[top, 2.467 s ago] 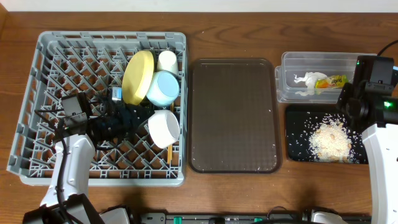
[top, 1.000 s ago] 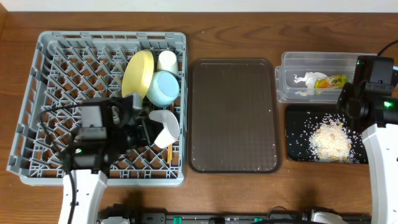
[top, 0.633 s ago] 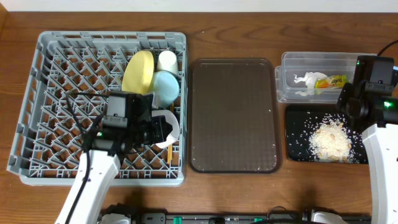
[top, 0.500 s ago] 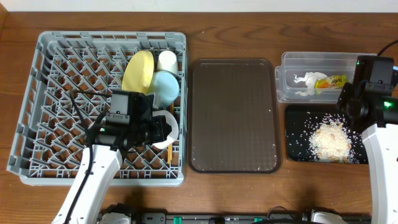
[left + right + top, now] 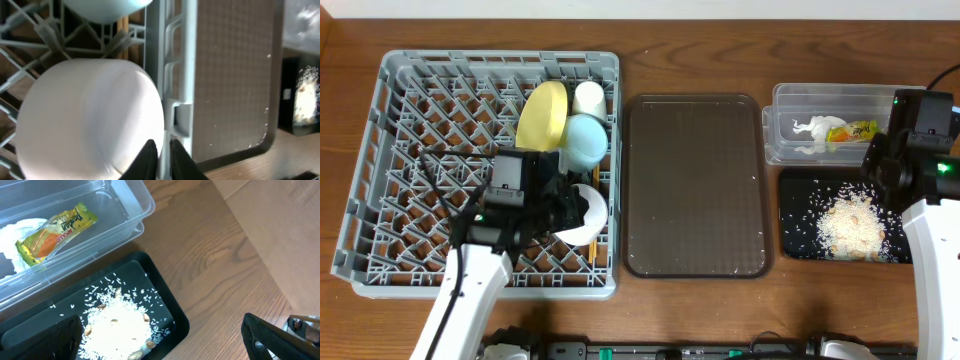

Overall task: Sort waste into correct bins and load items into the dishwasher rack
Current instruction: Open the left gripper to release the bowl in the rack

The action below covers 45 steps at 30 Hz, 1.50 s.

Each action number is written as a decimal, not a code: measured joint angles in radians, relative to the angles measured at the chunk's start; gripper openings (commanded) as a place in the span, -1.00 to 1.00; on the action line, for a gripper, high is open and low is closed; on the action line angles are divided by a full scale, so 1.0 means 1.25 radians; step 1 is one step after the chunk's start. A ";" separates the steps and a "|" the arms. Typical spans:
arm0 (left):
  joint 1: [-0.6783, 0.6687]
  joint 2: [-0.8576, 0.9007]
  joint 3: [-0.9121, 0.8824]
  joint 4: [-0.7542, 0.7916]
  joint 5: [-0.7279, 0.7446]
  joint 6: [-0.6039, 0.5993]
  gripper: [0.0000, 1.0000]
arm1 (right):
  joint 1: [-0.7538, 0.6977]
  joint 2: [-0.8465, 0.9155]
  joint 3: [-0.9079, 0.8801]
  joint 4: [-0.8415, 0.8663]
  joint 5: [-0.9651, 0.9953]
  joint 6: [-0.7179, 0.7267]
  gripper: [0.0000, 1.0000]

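Observation:
The grey dishwasher rack (image 5: 410, 120) holds a yellow plate (image 5: 542, 115) on edge, a small white cup (image 5: 588, 97), a light blue bowl (image 5: 586, 140), a white bowl (image 5: 584, 212) and chopsticks (image 5: 592, 246). My left gripper (image 5: 568, 210) is shut on the white bowl's rim. The left wrist view shows the bowl (image 5: 90, 120) tipped on its side, with the fingers (image 5: 161, 160) at its edge by the rack wall (image 5: 172, 60). My right gripper (image 5: 160, 345) is open and empty above the black tray (image 5: 170, 320) of crumbs (image 5: 117, 330). The clear tub (image 5: 135, 215) holds the napkin (image 5: 15, 235) and the wrapper (image 5: 55, 230).
The brown serving tray (image 5: 695, 185) lies between the rack and the bins. The clear tub (image 5: 780, 110) stands behind the black tray (image 5: 795, 235) at the right. The right arm's body (image 5: 920, 150) hangs over both bins.
My left arm swung right across the rack to the white bowl and closed on its rim. The bowl is still tipped on its side. The right arm has not moved.

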 measured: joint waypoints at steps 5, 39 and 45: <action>0.000 -0.069 0.014 0.004 -0.002 -0.020 0.42 | 0.000 0.000 0.000 0.000 0.000 0.000 0.99; 0.000 -0.097 0.022 0.003 -0.004 -0.029 0.79 | 0.000 0.000 0.000 0.000 0.000 0.000 0.99; 0.000 -0.097 0.022 0.003 -0.004 -0.029 0.80 | 0.000 0.000 0.000 0.000 0.000 0.000 0.98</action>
